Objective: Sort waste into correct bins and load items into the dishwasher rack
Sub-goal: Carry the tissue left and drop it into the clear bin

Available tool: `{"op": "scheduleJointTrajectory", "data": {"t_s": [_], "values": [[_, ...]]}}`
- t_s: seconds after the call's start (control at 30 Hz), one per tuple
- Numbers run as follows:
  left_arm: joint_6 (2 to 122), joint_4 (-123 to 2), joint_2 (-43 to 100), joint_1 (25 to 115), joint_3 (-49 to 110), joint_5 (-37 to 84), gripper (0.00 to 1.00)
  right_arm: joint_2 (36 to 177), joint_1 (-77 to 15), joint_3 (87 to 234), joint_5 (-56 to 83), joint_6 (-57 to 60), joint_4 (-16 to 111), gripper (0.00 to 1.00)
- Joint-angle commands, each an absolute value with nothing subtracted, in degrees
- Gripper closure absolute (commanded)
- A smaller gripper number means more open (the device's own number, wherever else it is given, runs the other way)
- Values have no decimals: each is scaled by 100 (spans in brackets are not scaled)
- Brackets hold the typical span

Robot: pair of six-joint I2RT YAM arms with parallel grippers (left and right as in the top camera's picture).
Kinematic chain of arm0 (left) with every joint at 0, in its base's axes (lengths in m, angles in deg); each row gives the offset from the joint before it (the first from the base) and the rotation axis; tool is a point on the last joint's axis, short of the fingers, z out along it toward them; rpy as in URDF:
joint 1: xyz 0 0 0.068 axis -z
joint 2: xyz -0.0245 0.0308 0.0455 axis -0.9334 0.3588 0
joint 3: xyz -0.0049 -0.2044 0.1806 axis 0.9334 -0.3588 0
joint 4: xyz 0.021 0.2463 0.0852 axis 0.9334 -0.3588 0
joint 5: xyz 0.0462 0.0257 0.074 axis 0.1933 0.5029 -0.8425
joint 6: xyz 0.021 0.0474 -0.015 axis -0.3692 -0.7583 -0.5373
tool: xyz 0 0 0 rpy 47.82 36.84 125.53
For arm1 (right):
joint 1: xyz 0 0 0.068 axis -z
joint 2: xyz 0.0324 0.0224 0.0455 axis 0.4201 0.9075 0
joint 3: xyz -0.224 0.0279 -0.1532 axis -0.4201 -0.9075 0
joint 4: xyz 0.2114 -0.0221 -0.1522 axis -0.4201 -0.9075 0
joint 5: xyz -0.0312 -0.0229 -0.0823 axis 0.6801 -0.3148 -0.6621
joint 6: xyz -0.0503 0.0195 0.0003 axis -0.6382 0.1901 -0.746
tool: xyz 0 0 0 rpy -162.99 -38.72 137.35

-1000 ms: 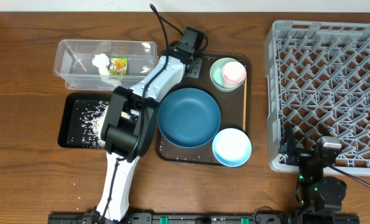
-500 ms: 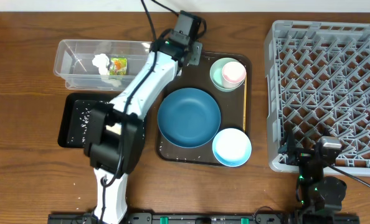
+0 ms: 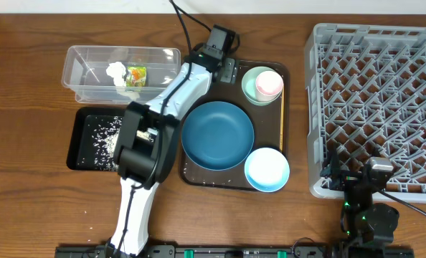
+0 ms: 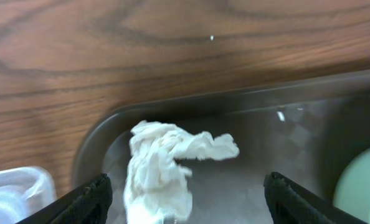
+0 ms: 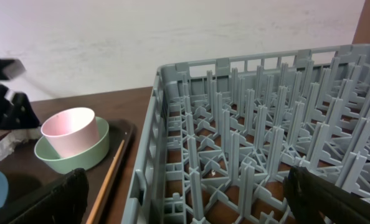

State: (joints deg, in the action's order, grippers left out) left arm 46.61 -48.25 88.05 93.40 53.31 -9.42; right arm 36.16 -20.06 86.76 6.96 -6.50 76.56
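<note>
A crumpled white tissue (image 4: 163,168) lies in the back left corner of the brown serving tray (image 4: 260,143), between the fingers of my open left gripper (image 4: 191,208), which touch nothing. The clear tub (image 3: 80,72) holds tissue (image 3: 116,72) and a yellow-green scrap (image 3: 137,74). Rice (image 3: 107,136) lies in the black tray (image 3: 80,154). On the serving tray are the dark blue plate (image 3: 217,135), the light blue bowl (image 3: 267,170), the pink cup (image 3: 269,83) inside the mint bowl (image 3: 250,87), and the wooden stick (image 3: 282,122). My right gripper (image 5: 188,202) is open at the rack's (image 3: 378,93) near edge.
My left arm (image 3: 152,140) reaches across the black tray's right side and the serving tray's left edge. The rack fills the right side of the table. A corner of the clear tub (image 4: 14,193) shows just left of my left gripper.
My left gripper has gone from shut to open over the serving tray's back left corner. The left elbow swung left and came back. The right arm stayed still.
</note>
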Motion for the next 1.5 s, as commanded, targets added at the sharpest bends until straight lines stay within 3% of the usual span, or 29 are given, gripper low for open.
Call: {"op": "scheduleJointTrajectory", "data": {"t_s": [0.0,0.27,0.43,0.57,0.6,1.07,1.47], "values": [[4630,-4709,9011,9305,5333,-1328,19,3586,-2149,8668,654,-689,7632,1],[4633,-4715,9157,9196,5333,-1385,20,3586,-2149,8668,656,-689,7634,1],[4635,-4822,9173,9180,5335,-1383,48,3586,-2149,8668,656,-689,7632,1],[4635,-4999,9164,9187,5335,-1383,89,3586,-2149,8668,654,-689,7632,1],[4635,-5071,9131,9194,5335,-1383,94,3586,-2149,8668,654,-689,7632,1],[4759,-5458,7463,9288,5340,-1394,94,3586,-2149,8668,656,-689,7632,1],[6807,-6182,6958,7836,5340,-1387,94,3586,-2149,8668,654,-689,7632,1]]}}
